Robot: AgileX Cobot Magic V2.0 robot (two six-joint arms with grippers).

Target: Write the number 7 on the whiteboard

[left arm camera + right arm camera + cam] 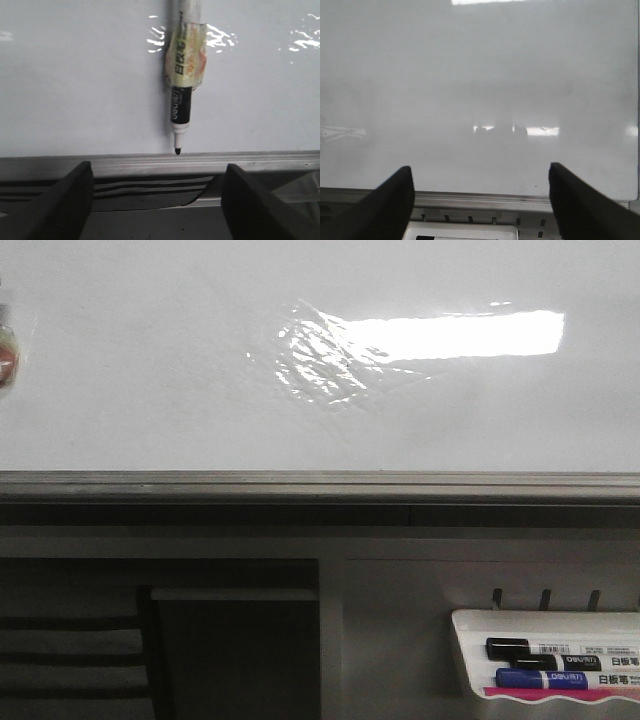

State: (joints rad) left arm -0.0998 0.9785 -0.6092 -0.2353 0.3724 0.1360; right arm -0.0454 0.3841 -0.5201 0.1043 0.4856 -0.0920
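Tray (pixel 470 640) sits below the board rail at my right side: 3 markers in it, 2 black-capped (pixel 540 650) and 1 blue-capped (pixel 545 679), lying side by side, labels facing out, w/ a pink strip along the tray's front lip. Can't tell if more lies under them. 3 small hooks stick up above the tray rim. In my right wrist view the tray's top edge shows just below and between my right fingers (pixel 395 205).

Whiteboard (pixel 150 360) fills everything ahead of both jaws; 1 bright glare bar and 1 wrinkled film patch on it. No 7 drawn on it as far as I see.

1 more marker (pixel 182 75), uncapped, black tip down, hangs ahead of my left gripper (pixel 160 200), centred btwn the fingers, tip just above the grey rail (pixel 100 162). Yellowish tape wraps its barrel.

Left jaws: wide apart, holding nothing. Right gripper (pixel 480 210): jaws also wide apart, nothing btwn them.
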